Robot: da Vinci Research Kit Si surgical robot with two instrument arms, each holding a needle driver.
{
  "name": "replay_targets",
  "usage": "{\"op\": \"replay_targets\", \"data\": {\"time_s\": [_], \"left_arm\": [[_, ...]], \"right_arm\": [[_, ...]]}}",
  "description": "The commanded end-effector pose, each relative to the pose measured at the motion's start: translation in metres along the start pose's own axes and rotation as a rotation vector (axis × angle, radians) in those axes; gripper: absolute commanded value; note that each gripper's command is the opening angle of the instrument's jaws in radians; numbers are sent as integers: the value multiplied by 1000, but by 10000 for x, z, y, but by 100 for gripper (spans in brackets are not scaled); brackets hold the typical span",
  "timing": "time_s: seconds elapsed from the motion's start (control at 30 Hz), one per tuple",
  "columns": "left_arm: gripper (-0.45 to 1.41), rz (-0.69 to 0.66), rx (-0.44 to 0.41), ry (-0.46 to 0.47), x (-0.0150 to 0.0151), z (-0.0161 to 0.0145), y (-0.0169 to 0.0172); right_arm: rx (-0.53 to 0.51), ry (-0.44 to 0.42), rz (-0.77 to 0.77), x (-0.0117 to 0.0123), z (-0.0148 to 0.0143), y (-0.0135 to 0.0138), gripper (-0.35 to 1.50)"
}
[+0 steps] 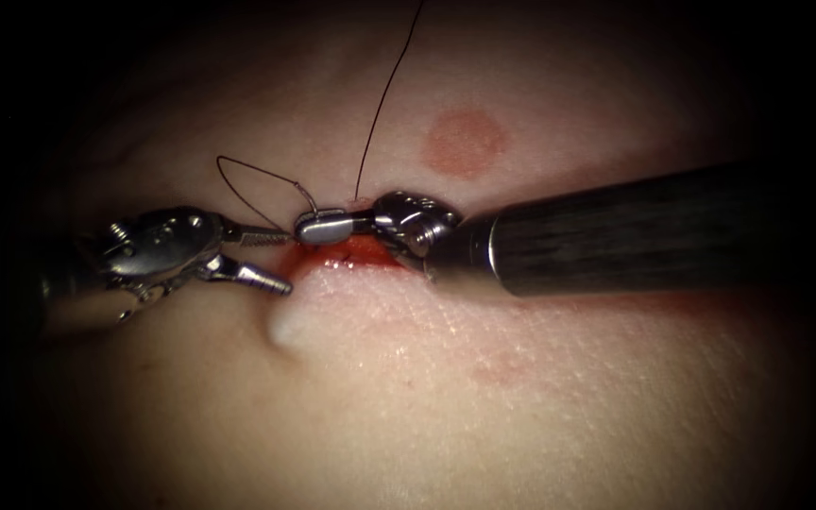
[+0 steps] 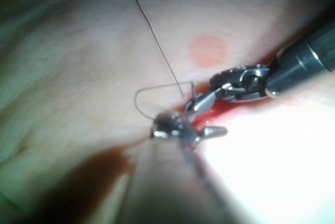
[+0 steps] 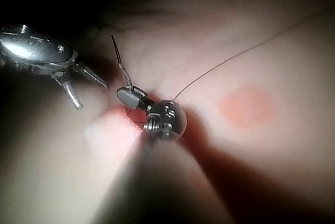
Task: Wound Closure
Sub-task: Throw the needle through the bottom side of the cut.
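Observation:
The cut (image 1: 356, 253) runs across the tissue (image 1: 427, 378), with red fluid in it. My right tool (image 1: 306, 228) lies over the cut's left end, jaws shut on the needle (image 1: 257, 172) near one end. The needle's thread arcs up and left above the tissue, then curves back down towards the left tool's upper jaw. The needle looks to be in the tissue. My left tool (image 1: 285, 261) sits just left of the cut, jaws open, holding nothing. The thread (image 1: 384, 94) drops from above to the tissue beside the right tool. In the right wrist view the right tool (image 3: 127, 96) grips the needle (image 3: 119, 59).
A round pink mark (image 1: 465, 142) lies on the tissue above and right of the cut. The right tool's dark shaft (image 1: 635, 231) crosses the right half. A pale raised fold of tissue (image 1: 290, 326) sits just below the left tool's lower jaw.

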Motion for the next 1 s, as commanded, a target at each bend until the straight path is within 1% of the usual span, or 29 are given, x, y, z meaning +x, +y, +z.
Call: {"op": "replay_targets", "data": {"time_s": [0.03,0.27,0.47,0.7,1.0], "left_arm": [[37,0,-2,0,-3,7,-5],[36,0,0,0,-4,6,-5],[36,0,0,0,-4,6,-5],[36,0,0,0,-4,6,-5],[35,0,0,-3,-4,6,-5]], "right_arm": [[0,2,9,-7,7,1,-35],[7,57,56,-18,16,-6,-35],[-12,128,119,-19,15,-8,-35],[-5,178,189,-21,14,-5,-35],[14,182,223,-26,16,-10,-35]]}}
